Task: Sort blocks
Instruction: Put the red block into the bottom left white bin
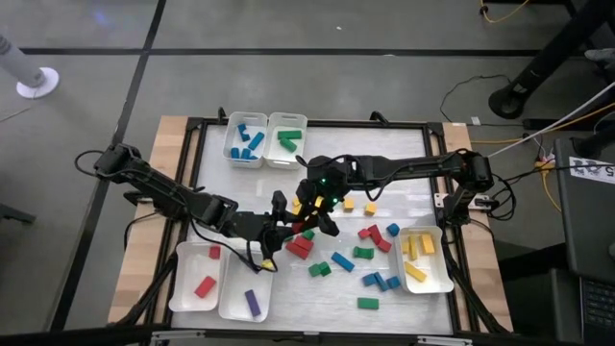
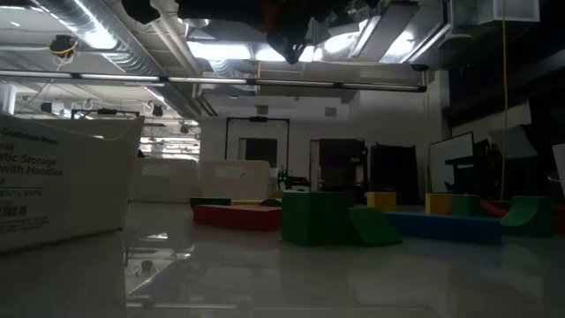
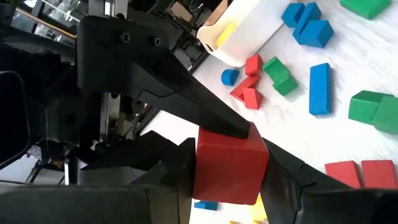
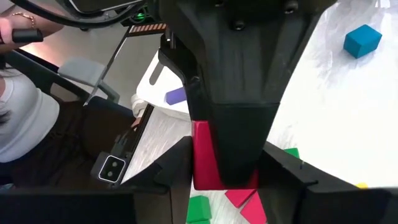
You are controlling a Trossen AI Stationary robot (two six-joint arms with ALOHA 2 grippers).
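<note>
The left gripper [image 3: 249,158] pinches a red wooden cube [image 3: 229,167]. The right gripper [image 4: 227,168] squeezes the same red cube. Hold it still while it passes from one gripper to the other.

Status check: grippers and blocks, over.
Left gripper shut on red block at table centre. Right gripper shut on the same red block. Arms crowd each other; loose blocks remain.
</note>
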